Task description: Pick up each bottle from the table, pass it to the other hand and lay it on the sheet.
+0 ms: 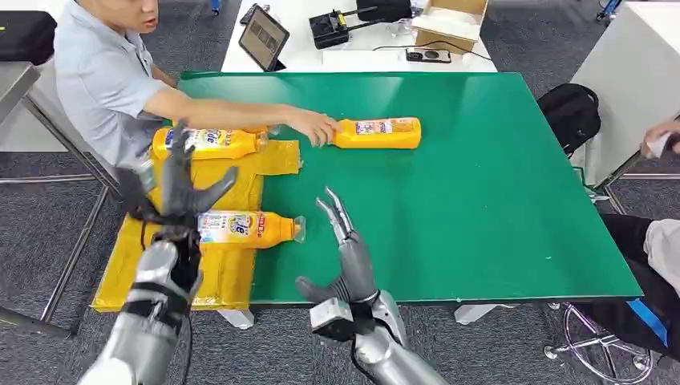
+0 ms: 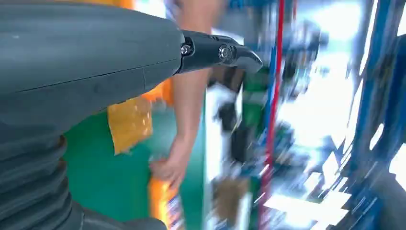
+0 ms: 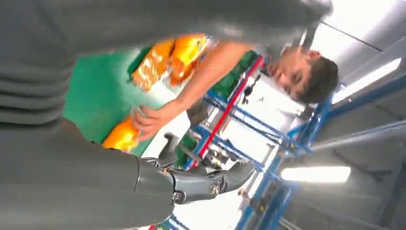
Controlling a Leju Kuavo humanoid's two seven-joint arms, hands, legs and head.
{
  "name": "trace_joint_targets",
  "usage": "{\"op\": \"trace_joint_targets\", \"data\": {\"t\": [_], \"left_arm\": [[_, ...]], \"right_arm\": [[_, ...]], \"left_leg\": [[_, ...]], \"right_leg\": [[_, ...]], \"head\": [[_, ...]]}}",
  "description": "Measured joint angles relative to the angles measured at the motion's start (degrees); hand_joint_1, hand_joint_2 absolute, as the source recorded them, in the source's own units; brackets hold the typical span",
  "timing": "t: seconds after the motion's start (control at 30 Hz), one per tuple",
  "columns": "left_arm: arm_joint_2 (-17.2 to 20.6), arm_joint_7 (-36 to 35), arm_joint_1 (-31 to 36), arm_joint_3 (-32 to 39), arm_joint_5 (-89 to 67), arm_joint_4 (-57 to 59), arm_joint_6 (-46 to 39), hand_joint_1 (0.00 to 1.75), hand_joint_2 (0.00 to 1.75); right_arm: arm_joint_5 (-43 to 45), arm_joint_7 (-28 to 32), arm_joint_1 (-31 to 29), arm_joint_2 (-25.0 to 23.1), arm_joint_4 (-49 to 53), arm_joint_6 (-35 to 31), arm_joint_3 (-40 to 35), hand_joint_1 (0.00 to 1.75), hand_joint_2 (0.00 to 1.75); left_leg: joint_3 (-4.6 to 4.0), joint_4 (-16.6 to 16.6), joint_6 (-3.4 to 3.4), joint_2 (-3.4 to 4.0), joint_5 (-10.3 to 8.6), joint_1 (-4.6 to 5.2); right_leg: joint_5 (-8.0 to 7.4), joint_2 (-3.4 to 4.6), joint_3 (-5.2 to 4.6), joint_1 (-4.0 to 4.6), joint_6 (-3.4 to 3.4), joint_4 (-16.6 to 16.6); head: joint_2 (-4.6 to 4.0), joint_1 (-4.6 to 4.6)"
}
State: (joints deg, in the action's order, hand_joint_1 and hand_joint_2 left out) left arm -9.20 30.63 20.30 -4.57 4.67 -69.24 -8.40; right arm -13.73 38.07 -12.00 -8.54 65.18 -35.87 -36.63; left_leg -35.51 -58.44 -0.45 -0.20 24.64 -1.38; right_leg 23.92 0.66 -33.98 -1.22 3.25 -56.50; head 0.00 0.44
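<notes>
Left hand and right hand hold nothing, fingers spread, while a person's hand touches the cap end of the orange bottle lying parallel to the table's far edge, cap toward the yellow sheet.

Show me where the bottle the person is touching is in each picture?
Head view: the bottle lies on the green table, past the middle, the person's hand on its cap end.
Left wrist view: a blurred orange bottle at the lower edge, just beyond the person's fingers.
Right wrist view: an orange end shows under the person's palm, left of centre.
Shared landmark: the person's outstretched arm, reaching to the bottle in all three.
</notes>
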Motion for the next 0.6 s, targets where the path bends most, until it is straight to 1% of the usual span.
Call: {"op": "trace_joint_targets", "data": {"t": [0.07,0.1,0.17,0.23,0.37,0.4,0.5,0.6], "left_arm": [[-0.63,2.51,-8.02,0.02,1.78,-6.95,-4.15,0.0,1.75],[-0.83,3.53,-11.42,0.02,2.2,-10.28,-5.16,0.0,1.75],[-1.0,4.34,-16.8,0.04,2.61,-15.08,-6.07,0.0,1.75],[-1.11,4.43,-19.36,0.07,2.63,-17.91,-6.39,0.0,1.75],[-1.18,4.45,-21.49,0.05,2.7,-21.31,-6.81,0.0,1.75],[-1.35,4.78,-22.2,0.09,2.39,-22.23,-7.82,0.0,1.75],[-2.29,6.71,-25.99,0.22,0.07,-25.19,-11.42,0.0,1.75],[-3.23,8.94,-30.1,0.44,-5.13,-28.42,-15.31,0.0,1.75]], "right_arm": [[-5.62,-0.2,3.48,1.44,1.44,0.29,1.29,0.0,1.75],[-8.76,-0.2,5.29,2.2,2.2,1.13,2.53,0.0,1.75],[-11.66,-0.11,8.19,3.28,3.62,2.88,5.52,0.0,1.75],[-12.56,-0.05,9.63,3.58,4.28,3.89,7.61,0.0,1.75],[-13.71,-0.06,10.95,3.71,5.13,4.44,9.79,0.0,1.75],[-15.56,-0.9,11.29,3.8,5.33,3.98,10.38,0.0,1.75],[-24.48,-7.38,13.37,5.46,6.73,0.98,12.92,0.0,1.75],[-30.93,-13.05,15.46,8.52,8.65,2.12,18.34,0.0,1.75]], "left_leg": [[-0.02,0.0,0.09,-0.02,0.09,0.0],[-0.06,0.0,0.08,-0.08,0.14,0.0],[-0.17,0.0,0.1,-0.17,0.15,0.0],[-0.22,0.0,0.1,-0.16,0.16,0.0],[-0.15,0.0,0.1,-0.11,0.14,-0.01],[-0.1,0.0,0.1,-0.11,0.13,-0.01],[-0.01,0.0,0.11,-0.11,0.13,-0.01],[-0.08,0.0,0.13,-0.16,0.15,0.11]], "right_leg": [[0.16,-0.01,-0.01,0.0,0.12,0.04],[0.21,-0.03,-0.01,-0.01,0.1,0.04],[0.23,-0.09,-0.07,0.0,0.09,0.05],[0.23,-0.08,-0.11,-0.01,0.09,0.06],[0.18,-0.06,-0.08,0.01,0.06,0.06],[0.18,-0.06,-0.04,0.01,0.06,0.06],[0.18,-0.06,0.04,0.0,0.06,0.06],[0.19,-0.08,0.03,-0.12,0.08,0.08]], "head": [[0.0,0.02],[0.0,0.02],[0.0,0.02],[0.0,0.0],[0.0,0.02],[0.0,0.0],[0.0,0.02],[0.0,0.0]]}}
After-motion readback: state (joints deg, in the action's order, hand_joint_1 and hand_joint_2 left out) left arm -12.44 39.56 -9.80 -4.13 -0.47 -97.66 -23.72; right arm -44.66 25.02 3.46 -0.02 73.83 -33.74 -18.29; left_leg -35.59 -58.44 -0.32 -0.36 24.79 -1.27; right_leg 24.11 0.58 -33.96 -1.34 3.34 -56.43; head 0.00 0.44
